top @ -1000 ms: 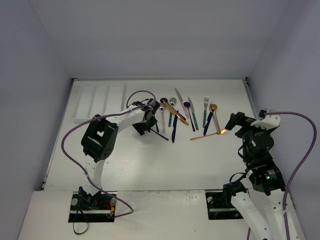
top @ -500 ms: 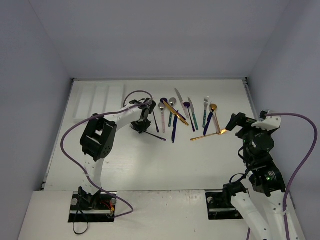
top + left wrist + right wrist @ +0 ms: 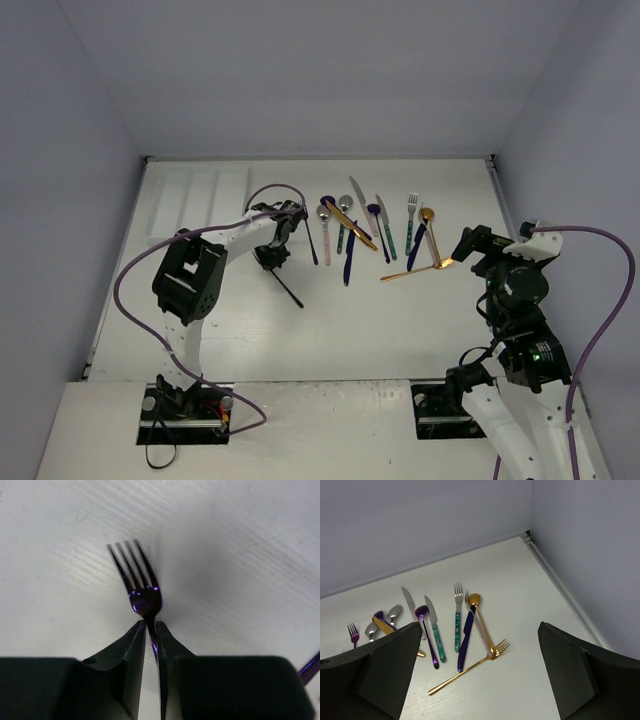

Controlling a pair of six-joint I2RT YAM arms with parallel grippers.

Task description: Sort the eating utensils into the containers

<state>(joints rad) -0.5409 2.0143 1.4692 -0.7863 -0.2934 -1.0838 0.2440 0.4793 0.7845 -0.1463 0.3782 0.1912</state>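
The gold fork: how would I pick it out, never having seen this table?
Find the row of cutlery across the white table. At its right end the gold fork lies crosswise, while its neighbours point toward the back wall; it alone is all gold with tines.

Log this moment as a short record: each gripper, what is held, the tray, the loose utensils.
left gripper: shut on the purple fork, tines pointing forward
right gripper: open, holding nothing, held high, off to the right of the utensils
white tray: far left of the table, no utensil seen in it
loose utensils: a row at the far middle of the table, some overlapping
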